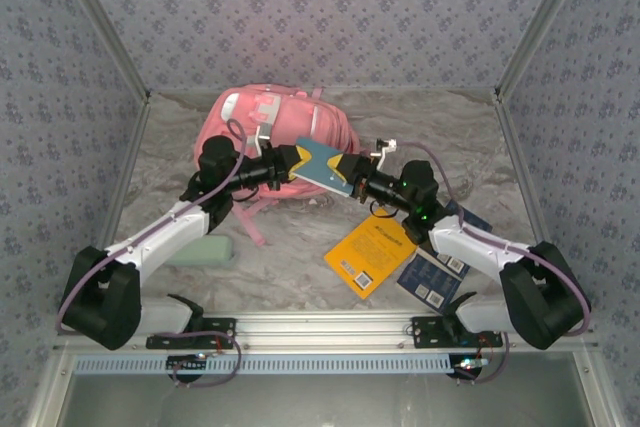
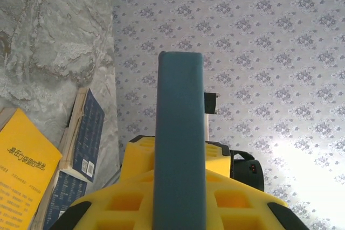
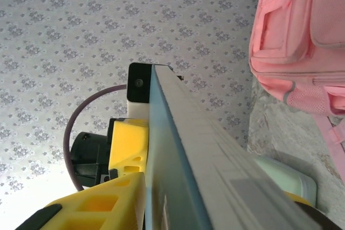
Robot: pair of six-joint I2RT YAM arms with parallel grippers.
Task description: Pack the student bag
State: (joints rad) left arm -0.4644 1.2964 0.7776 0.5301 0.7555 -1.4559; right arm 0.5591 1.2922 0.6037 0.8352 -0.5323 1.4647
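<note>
**Student bag** [image 1: 262, 125]: pink, lying on desk [image 1: 300, 262], upper centre-left of top view; long axis approx left-right. Opening not discernible.
**Teal book** [image 1: 322, 167]: at bag's lower-right edge, long axis running tool to tool.
**Left tool** [image 1: 288, 165]: clamped on book's left end; nearer arm to bag.
**Right tool** [image 1: 352, 175]: jaws straddle book's right end; can't tell if clamped yet.
**Your heading:** bag lies up-left of both tools.
**Desk:** grey marble-look.
- Yellow book [image 1: 368, 252] and dk-blue books [image 1: 432, 282], lower right.
- Pale green case [image 1: 205, 250], lower left.

**Walls** [image 1: 320, 7]: floral paper.
</note>
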